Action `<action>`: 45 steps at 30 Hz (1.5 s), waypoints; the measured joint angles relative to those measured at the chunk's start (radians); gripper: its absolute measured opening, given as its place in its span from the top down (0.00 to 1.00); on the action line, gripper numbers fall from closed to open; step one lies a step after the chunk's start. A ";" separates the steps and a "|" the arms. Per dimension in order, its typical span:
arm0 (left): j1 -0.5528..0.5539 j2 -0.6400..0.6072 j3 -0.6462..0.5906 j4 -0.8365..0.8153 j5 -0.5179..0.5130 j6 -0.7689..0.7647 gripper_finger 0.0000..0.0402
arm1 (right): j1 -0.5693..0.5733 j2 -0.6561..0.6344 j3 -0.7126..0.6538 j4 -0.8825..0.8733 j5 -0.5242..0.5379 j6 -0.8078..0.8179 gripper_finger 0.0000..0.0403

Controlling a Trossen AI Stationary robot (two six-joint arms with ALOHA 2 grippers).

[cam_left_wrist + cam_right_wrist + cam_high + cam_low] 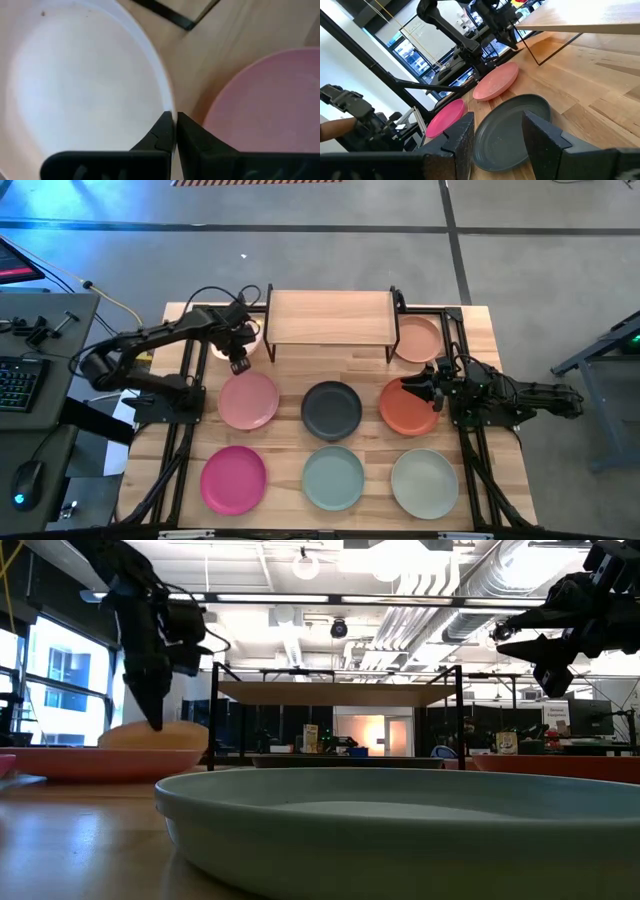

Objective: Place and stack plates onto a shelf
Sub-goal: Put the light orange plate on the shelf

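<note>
High view, lower edge of the frame first: a magenta plate point(234, 478) lies at lower left, a pale teal plate point(333, 477) at lower centre and an off-white plate point(424, 483) at lower right, all flat on the table point(480, 340). In the low view the pale teal plate point(400, 830) fills the bottom of the frame.

Middle row next: a pink plate point(249, 399) to the left, a charcoal plate point(332, 409) in the centre, a terracotta plate point(408, 407) to the right. The right gripper point(428, 387) hangs over the terracotta plate's upper right rim; in the right wrist view its fingers point(462, 142) stand spread apart with nothing between them, the charcoal plate point(507, 132) showing through the gap.

Farther up, the left gripper point(238, 363) points down between the pink plate and a white plate point(222, 347) that is mostly hidden under the arm, left of the shelf point(328, 317). In the left wrist view its fingertips point(165, 131) are pinched onto the thin rim of the white plate point(75, 85), with the pink plate point(270, 100) just beside.

At the top centre of the high view the shelf stands with its wooden board bare. A peach plate point(416, 338) lies on the table at the shelf's right end, partly under it.
</note>
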 joint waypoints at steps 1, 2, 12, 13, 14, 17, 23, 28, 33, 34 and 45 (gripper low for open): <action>0.000 -0.017 0.000 -0.002 0.001 -0.008 1.00 | 0.000 0.000 0.000 0.000 0.000 0.000 0.64; 0.000 -0.034 0.000 -0.003 0.001 -0.015 1.00 | 0.000 0.000 0.000 0.000 0.000 0.000 0.64; 0.000 -0.201 0.002 -0.030 -0.076 -0.060 1.00 | 0.000 0.000 0.000 0.000 0.000 0.000 0.64; 0.000 -0.217 0.006 -0.031 -0.090 -0.064 1.00 | 0.000 0.000 0.000 0.000 0.000 0.000 0.64; 0.000 -0.232 0.011 -0.030 -0.098 -0.068 1.00 | 0.000 0.000 0.000 0.000 0.000 0.000 0.64; 0.000 -0.272 0.040 -0.028 -0.117 -0.070 1.00 | 0.000 0.000 0.000 0.000 0.000 0.000 0.64; 0.000 -0.309 0.130 -0.020 -0.130 -0.063 1.00 | 0.000 0.000 0.000 0.000 0.000 0.000 0.64; 0.000 -0.299 0.225 -0.020 -0.130 -0.013 1.00 | 0.000 0.000 0.000 0.000 0.000 0.000 0.64; 0.000 -0.267 0.328 -0.020 -0.130 0.037 1.00 | 0.000 0.000 0.000 0.000 0.000 0.000 0.64; 0.000 -0.260 0.348 -0.018 -0.130 0.051 1.00 | 0.000 0.000 0.000 0.000 0.000 0.000 0.64; -0.029 -0.117 0.560 0.018 -0.127 0.216 1.00 | 0.000 0.000 0.000 0.000 0.000 0.000 0.64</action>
